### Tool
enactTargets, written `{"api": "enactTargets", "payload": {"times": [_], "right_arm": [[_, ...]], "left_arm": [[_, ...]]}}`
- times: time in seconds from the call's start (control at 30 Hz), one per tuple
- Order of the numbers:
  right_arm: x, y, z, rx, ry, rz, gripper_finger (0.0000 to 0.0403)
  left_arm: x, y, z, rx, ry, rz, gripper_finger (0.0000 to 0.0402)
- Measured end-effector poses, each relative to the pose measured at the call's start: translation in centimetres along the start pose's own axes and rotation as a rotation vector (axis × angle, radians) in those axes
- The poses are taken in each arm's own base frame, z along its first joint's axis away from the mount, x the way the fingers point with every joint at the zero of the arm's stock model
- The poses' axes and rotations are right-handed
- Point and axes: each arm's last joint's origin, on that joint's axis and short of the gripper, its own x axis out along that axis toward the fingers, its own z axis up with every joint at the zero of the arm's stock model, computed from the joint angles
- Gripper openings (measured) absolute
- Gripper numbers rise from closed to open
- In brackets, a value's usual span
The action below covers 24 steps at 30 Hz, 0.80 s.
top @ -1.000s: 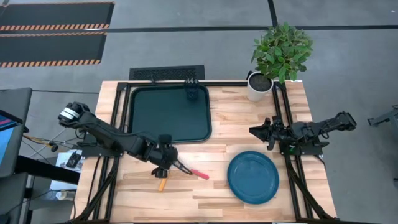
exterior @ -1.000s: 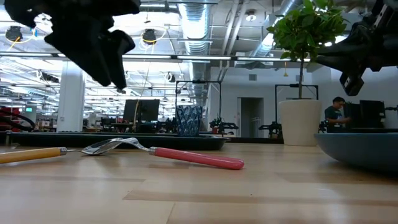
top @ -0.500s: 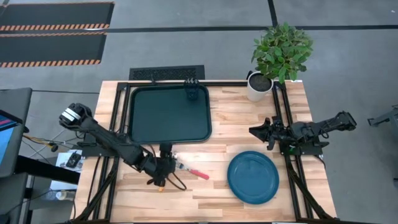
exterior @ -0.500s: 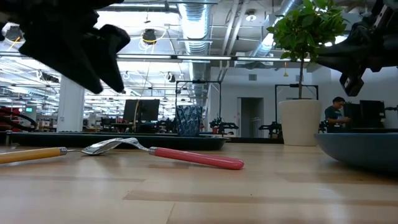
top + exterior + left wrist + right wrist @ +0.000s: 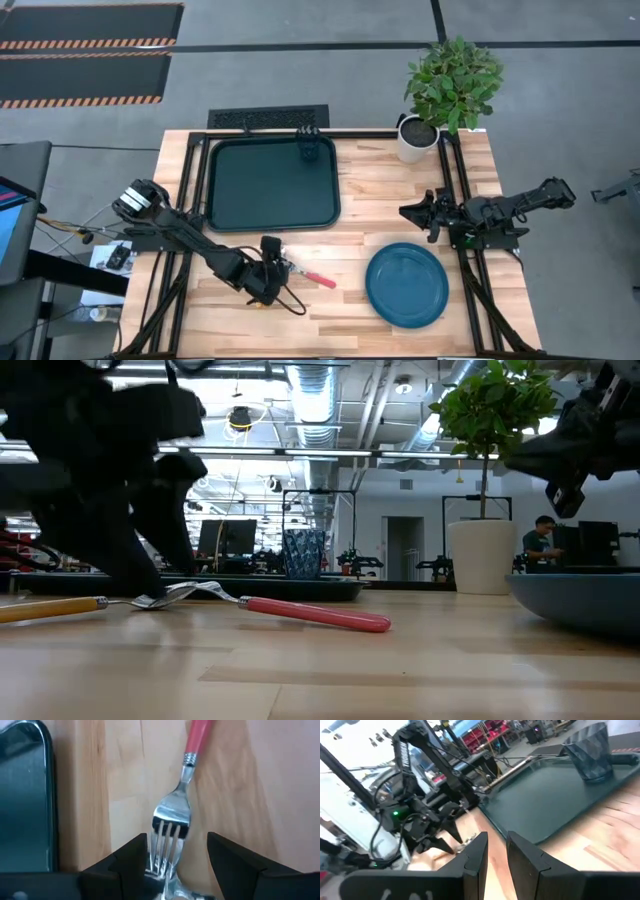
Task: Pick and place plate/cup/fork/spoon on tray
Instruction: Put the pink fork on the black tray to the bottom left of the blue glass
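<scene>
The red-handled fork (image 5: 318,278) lies on the table near the front, with its tines (image 5: 167,834) resting over the spoon's bowl (image 5: 176,892). The spoon's orange handle (image 5: 50,608) shows in the low view. My left gripper (image 5: 175,860) is open and low over them, one finger on each side of the tines; I cannot tell if it touches them. The teal plate (image 5: 407,285) lies at the front right. The cup (image 5: 308,150) stands in the far right corner of the green tray (image 5: 225,190). My right gripper (image 5: 408,212) waits at the right, its fingers a narrow gap apart.
A white pot with a green plant (image 5: 418,138) stands at the far right corner. The tray's near rim (image 5: 47,795) lies close beside my left gripper. A person (image 5: 540,538) sits in the room beyond the table.
My left gripper has gone down and a little toward the table's near edge, until its fingers stand at table level astride the fork's tines. The fork and spoon have kept still.
</scene>
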Motion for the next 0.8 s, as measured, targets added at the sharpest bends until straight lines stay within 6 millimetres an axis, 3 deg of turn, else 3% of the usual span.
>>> {"api": "enactTargets", "payload": {"times": [0.33,0.47,0.7,0.8], "right_arm": [[0.02,0.0,-0.02,-0.003,0.002,-0.001,0.0097],[0.02,0.0,-0.01,-0.003,0.002,-0.001,0.0097],[0.02,0.0,-0.01,-0.003,0.002,-0.001,0.0097],[0.02,0.0,-0.01,-0.003,0.002,-0.002,0.0097]], "left_arm": [[1.02,0.19,-0.39,-0.015,0.042,0.036,0.0187],[1.01,0.2,-0.35,-0.023,0.04,0.034,0.014],[1.02,0.12,-0.24,-0.034,0.035,0.008,0.0021],[1.02,0.07,-0.15,-0.04,0.027,0.003,0.0006]]}}
